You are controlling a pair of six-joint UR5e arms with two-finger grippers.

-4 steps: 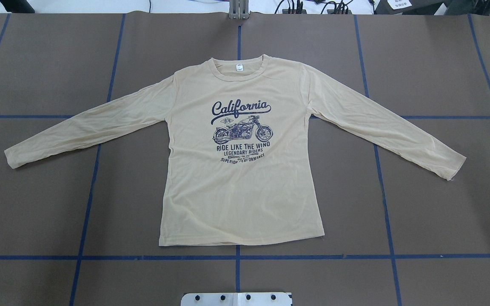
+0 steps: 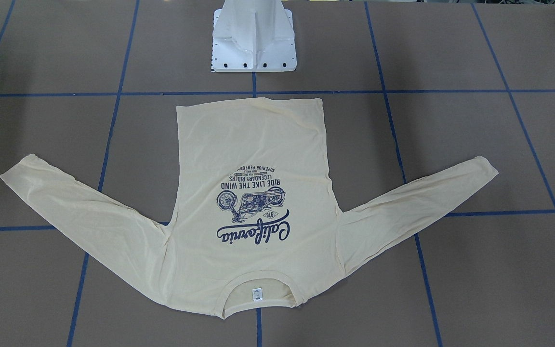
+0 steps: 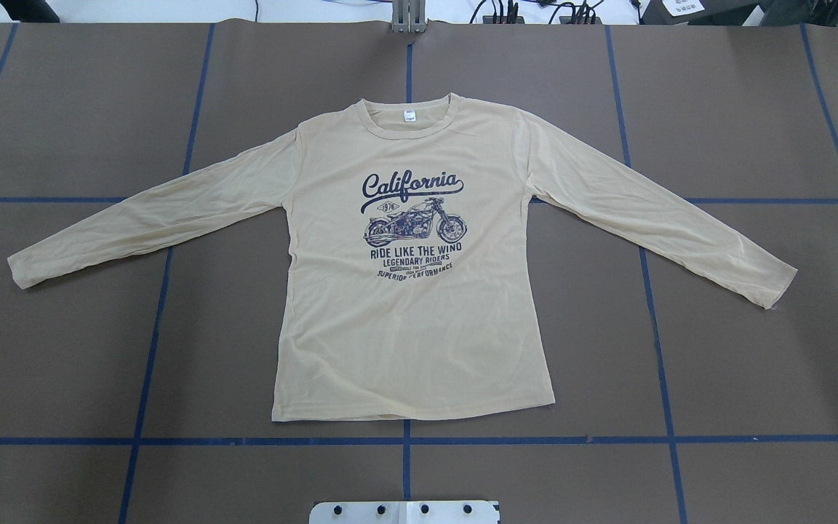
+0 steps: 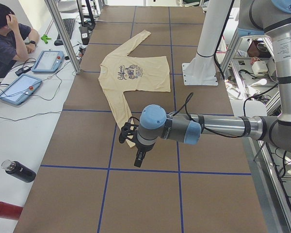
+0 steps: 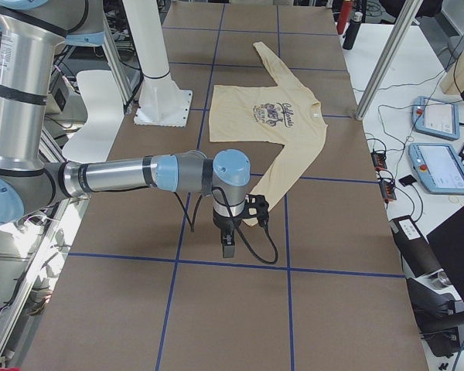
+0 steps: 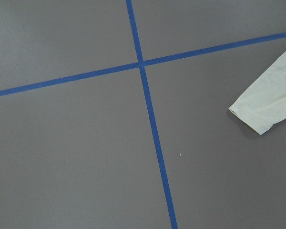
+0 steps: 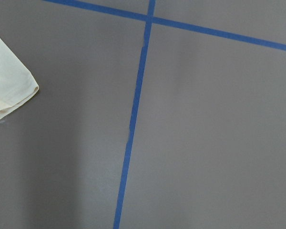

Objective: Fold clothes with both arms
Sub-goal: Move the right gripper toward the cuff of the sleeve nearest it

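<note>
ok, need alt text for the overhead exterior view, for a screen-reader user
A pale cream-yellow long-sleeved T-shirt lies flat and unfolded on a brown table, navy California motorcycle print facing up, collar at the far side, both sleeves spread outward. Blue tape lines grid the table; a white base plate shows at the bottom edge.

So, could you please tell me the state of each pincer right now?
Left pincer: cannot be told, seen only from the side.
Right pincer: cannot be told, likewise.

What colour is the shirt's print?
The print is navy blue; the overhead view shows it best.
</note>
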